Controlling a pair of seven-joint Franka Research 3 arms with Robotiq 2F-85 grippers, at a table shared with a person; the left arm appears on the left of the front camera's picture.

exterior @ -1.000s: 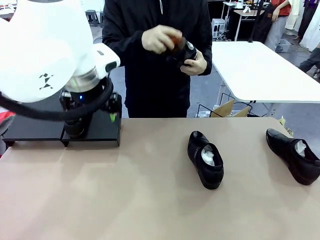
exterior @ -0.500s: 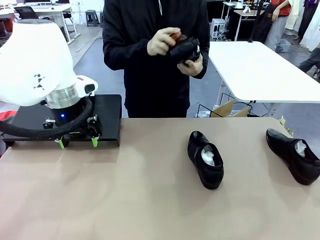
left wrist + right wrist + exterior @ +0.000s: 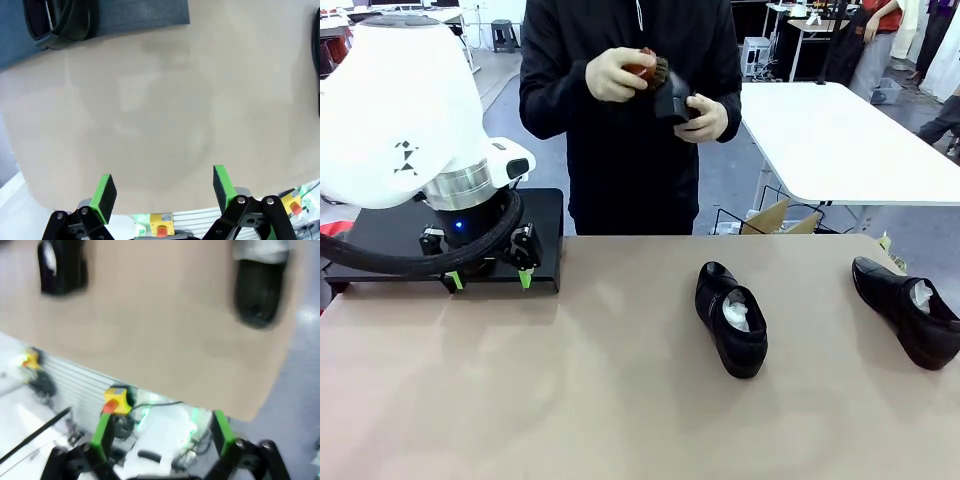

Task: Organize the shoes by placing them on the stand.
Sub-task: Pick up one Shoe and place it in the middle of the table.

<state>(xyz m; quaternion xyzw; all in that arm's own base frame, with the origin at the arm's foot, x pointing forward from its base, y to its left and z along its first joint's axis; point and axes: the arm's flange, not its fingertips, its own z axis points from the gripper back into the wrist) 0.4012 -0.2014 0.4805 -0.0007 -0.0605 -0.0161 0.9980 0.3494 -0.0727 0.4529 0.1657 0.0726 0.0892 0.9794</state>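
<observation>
Front view — tan table with two shoes, white table behind; left gripper hangs at the stand's edge, fingers spread, empty — right gripper likewise.

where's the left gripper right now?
Front view, left side: the left gripper hangs open at the front edge of the stand, well left of the middle shoe.

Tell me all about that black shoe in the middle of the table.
The shoe is a low-cut dress shoe in glossy black, leather by the look of it. White crumpled paper fills its opening. It stands on its sole on the tan table, with its toe toward the person and its heel toward the near edge, a little to picture right. Only the table touches it.
</observation>
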